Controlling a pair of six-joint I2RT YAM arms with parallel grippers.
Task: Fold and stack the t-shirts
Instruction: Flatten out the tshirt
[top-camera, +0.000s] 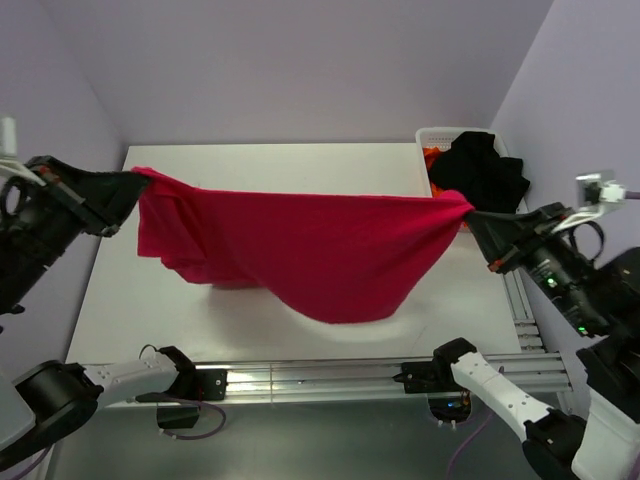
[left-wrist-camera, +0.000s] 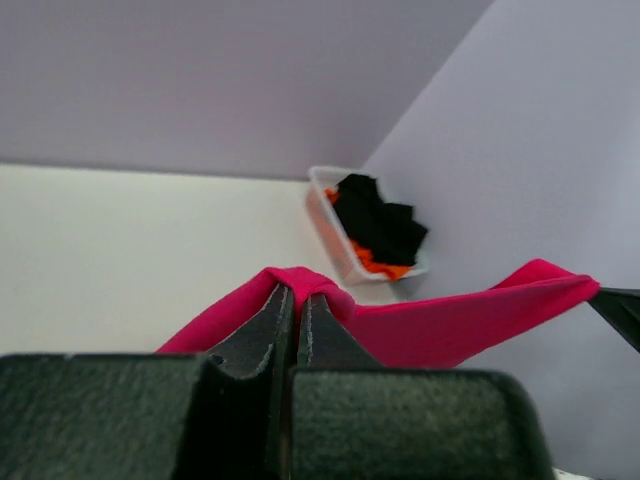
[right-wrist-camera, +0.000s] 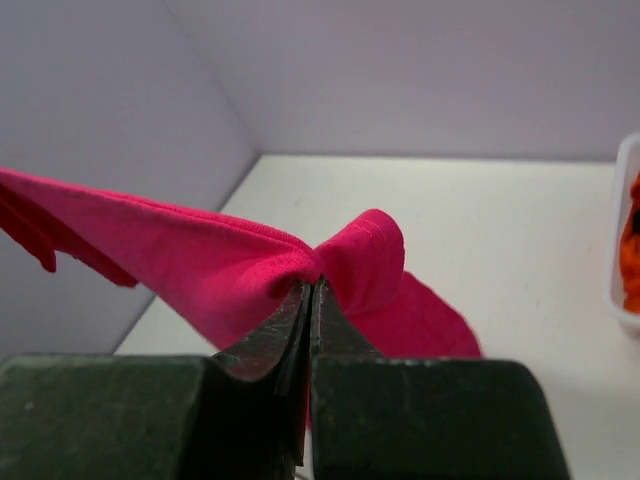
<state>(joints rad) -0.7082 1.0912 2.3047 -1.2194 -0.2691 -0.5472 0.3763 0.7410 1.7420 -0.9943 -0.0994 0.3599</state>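
Note:
A crimson-red t-shirt (top-camera: 300, 245) hangs stretched between my two grippers above the white table (top-camera: 130, 300), its lower part sagging toward the tabletop. My left gripper (top-camera: 135, 180) is shut on its left end, shown pinched in the left wrist view (left-wrist-camera: 296, 285). My right gripper (top-camera: 472, 212) is shut on its right end, shown pinched in the right wrist view (right-wrist-camera: 315, 280). A black t-shirt (top-camera: 480, 170) and an orange one (top-camera: 431, 155) lie in the white basket (top-camera: 432, 133) at the back right.
The basket also shows in the left wrist view (left-wrist-camera: 325, 215) by the lilac wall corner. A metal rail (top-camera: 300, 378) runs along the table's near edge, with the arm bases below it.

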